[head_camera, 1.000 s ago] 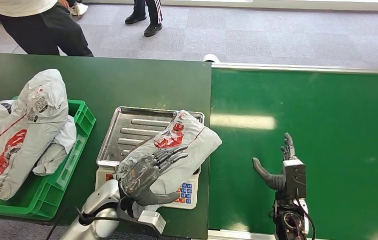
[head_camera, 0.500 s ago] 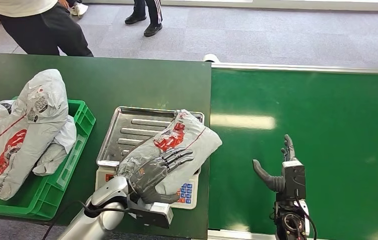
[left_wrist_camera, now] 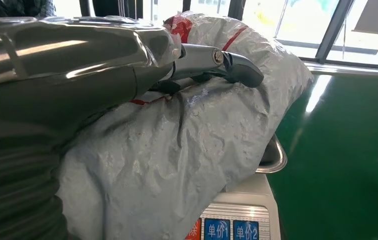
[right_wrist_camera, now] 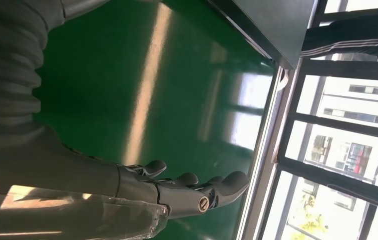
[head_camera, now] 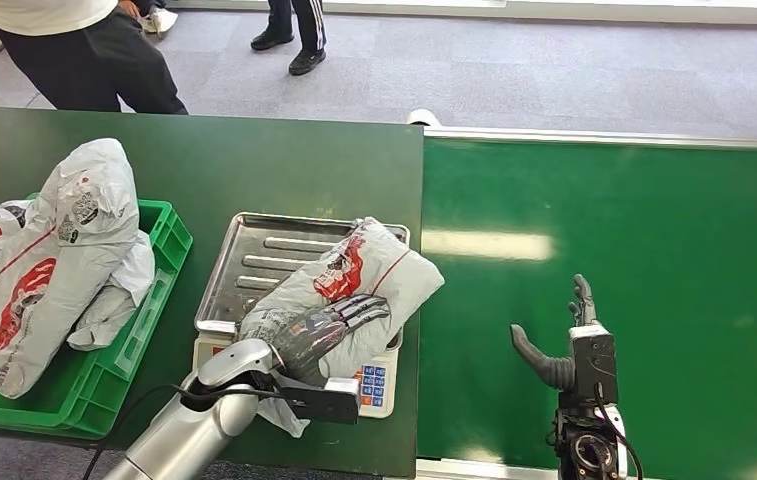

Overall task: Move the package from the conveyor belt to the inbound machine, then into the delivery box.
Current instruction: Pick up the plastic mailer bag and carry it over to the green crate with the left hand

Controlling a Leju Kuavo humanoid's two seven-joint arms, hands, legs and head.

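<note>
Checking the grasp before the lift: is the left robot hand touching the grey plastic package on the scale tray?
Touching. In the left wrist view the left robot hand lies on the crinkled grey plastic package, fingers pressed onto its top with no gap.

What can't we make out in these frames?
- Scale display and most keys: head view, hidden under the package and left hand.
- Whether the left hand's thumb wraps under the package: left wrist view, blocked by the hand's own cover.
- Print on the bags in the green crate: head view, too small; the crate is cut off by the picture's left edge.
- Right hand holds nothing; its arm is cut off by the bottom edge.
</note>
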